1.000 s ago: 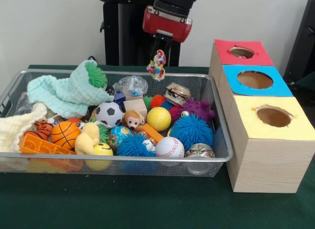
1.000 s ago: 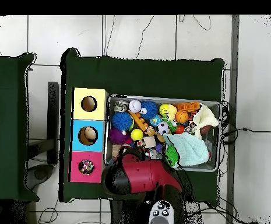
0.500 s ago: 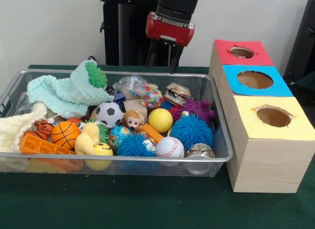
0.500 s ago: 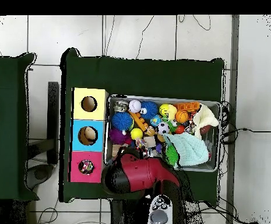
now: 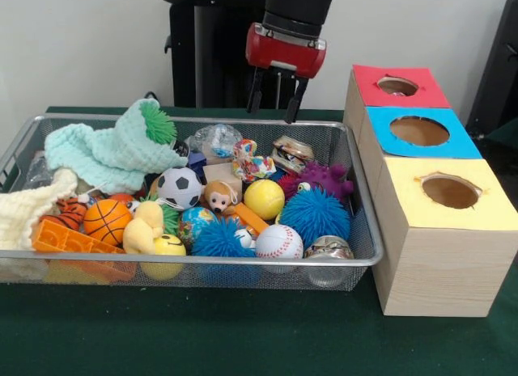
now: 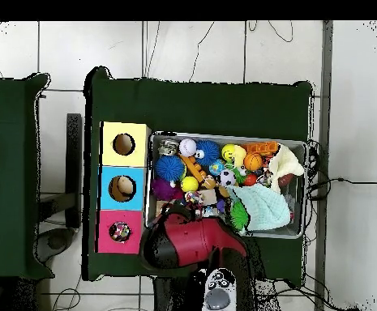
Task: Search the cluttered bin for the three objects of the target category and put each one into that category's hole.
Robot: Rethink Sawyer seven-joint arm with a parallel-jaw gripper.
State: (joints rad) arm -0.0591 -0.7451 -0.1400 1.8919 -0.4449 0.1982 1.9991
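The dark green counter (image 5: pixel 243 344) carries a silver wire-mesh bin (image 5: pixel 356 230) packed with toys and, just beside it, a wooden box row with three round holes under yellow (image 5: pixel 449 190), blue (image 5: pixel 419 131) and red (image 5: pixel 396 86) tops. In the overhead view something small and multicoloured shows inside the red-topped hole (image 6: pixel 119 231), so I judge at least one deposit made; the yellow and blue holes look empty. My gripper (image 5: pixel 273 101) hangs above the bin's far rim, jaws spread and holding nothing. A small multicoloured patterned toy (image 5: pixel 249 162) lies loose in the bin below my jaws, between a clear crinkled plastic bag (image 5: pixel 214 140) and a yellow ball (image 5: pixel 263 198). It is the likely next pick; the remaining count I cannot tell.
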